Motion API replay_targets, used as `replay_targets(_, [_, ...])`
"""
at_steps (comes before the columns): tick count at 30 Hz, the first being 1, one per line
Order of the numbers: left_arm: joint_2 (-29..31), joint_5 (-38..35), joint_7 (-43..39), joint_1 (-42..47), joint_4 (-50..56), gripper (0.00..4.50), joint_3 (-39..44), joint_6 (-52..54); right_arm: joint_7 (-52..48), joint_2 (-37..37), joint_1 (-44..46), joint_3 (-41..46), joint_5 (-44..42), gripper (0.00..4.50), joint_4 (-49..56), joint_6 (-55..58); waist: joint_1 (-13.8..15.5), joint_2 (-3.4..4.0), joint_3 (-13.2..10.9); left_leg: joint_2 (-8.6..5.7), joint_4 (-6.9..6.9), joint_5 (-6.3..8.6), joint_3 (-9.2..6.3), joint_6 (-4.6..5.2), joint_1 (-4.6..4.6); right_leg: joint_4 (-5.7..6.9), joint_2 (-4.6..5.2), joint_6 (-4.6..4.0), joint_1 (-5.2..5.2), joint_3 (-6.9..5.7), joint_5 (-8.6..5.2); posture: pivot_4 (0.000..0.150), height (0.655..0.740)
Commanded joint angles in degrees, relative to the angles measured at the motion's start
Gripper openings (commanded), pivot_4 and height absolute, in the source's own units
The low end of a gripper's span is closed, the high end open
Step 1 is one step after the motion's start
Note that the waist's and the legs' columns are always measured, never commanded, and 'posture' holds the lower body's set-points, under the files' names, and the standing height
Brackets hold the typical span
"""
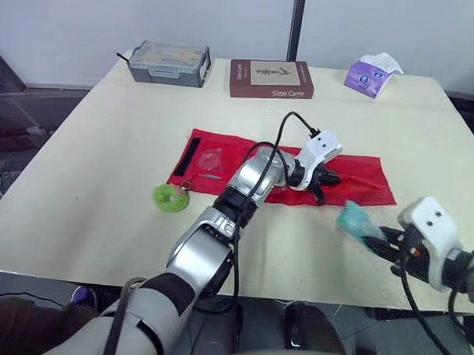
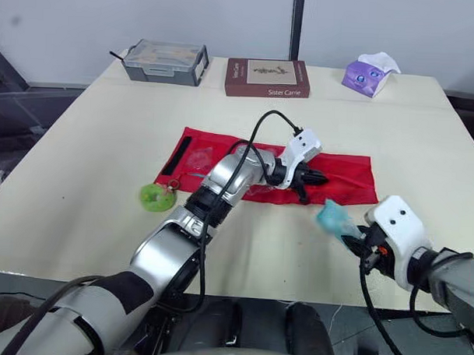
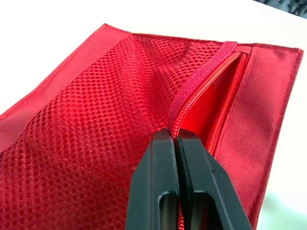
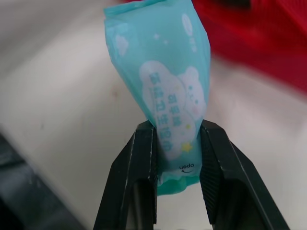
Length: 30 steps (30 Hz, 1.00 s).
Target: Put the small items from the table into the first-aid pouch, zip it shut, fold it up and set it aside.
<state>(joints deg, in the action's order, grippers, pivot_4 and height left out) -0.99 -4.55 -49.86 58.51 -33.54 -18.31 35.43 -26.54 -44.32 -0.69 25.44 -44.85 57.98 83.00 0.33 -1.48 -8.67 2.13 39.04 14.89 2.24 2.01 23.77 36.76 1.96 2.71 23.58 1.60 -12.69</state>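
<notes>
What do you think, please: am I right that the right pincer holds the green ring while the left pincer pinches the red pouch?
Not quite: the right pincer holds a teal packet, as the right wrist view shows; the green ring lies on the table. The left pincer does pinch the red pouch.

- Your red pouch [image 2: 346, 177] lies opened flat across the middle of the bench [image 2: 90, 149], with a black strip at its left end.
- Your left pincer [image 2: 308, 180] pinches the pouch, nearer its right end.
- Your right pincer [image 2: 353, 240] grips a teal packet [image 2: 333, 219] just in front of the pouch's right end.
- A green round item [image 2: 153, 196] lies just off the pouch's near left corner.
- Along the far edge you have a grey box [image 2: 165, 62], a book [image 2: 266, 78] and a purple tissue pack [image 2: 369, 75].
</notes>
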Motion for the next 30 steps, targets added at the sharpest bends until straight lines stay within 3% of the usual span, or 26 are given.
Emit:
replay_targets(1, [-0.1,1.3,-1.1,-0.4,2.4,0.00,-2.2,-3.8,12.3,7.1,10.2,-9.2,4.5,1.13,-7.1,9.5,0.0,0.08,0.0,0.00,-0.02,0.00,0.00,0.00,0.02,-0.02,0.00,-0.01,0.01,0.00,0.00,0.150,0.7400])
replay_targets(6, [0.2,1.8,-2.0,-2.2,4.9,0.00,-3.8,-4.7,22.1,12.5,14.7,-13.6,7.6,1.13,-17.0,9.5,0.3,0.15,0.0,0.00,-0.04,0.00,0.08,0.01,0.05,0.00,0.02,0.08,0.05,0.02,0.06,0.150,0.7400])
replay_targets(16, [1.0,1.7,-3.5,-5.0,8.1,0.00,-5.6,-2.1,34.8,24.5,25.6,-12.6,10.3,1.13,-29.9,9.5,-1.3,0.18,0.1,0.03,-0.04,0.00,0.09,0.01,-0.06,0.07,-0.03,0.12,0.02,0.05,0.09,0.150,0.7400])
replay_targets(21, [1.1,1.6,-3.8,-4.9,7.4,0.00,-5.5,-0.6,39.1,31.8,30.7,-9.1,11.5,1.13,-33.2,9.5,-1.3,0.28,0.1,0.06,-0.04,-0.01,0.08,0.01,-0.07,0.11,-0.07,0.12,0.03,0.06,0.09,0.150,0.7400])
replay_targets(27, [1.6,1.0,-4.6,-2.8,4.4,0.00,-3.6,-0.5,39.7,33.5,31.5,-7.8,10.1,1.13,-31.9,9.5,-1.2,0.29,0.1,0.04,-0.05,0.00,0.11,0.01,0.01,0.03,-0.03,0.12,0.04,0.04,0.08,0.150,0.7400])
replay_targets(30, [1.7,0.8,-5.6,-1.8,2.6,0.00,-3.0,-0.9,38.5,32.8,32.0,-9.8,11.4,1.91,-32.4,9.5,-1.2,0.30,0.1,0.04,-0.06,0.00,0.11,0.01,-0.01,0.05,-0.04,0.12,0.04,0.03,0.08,0.150,0.7400])
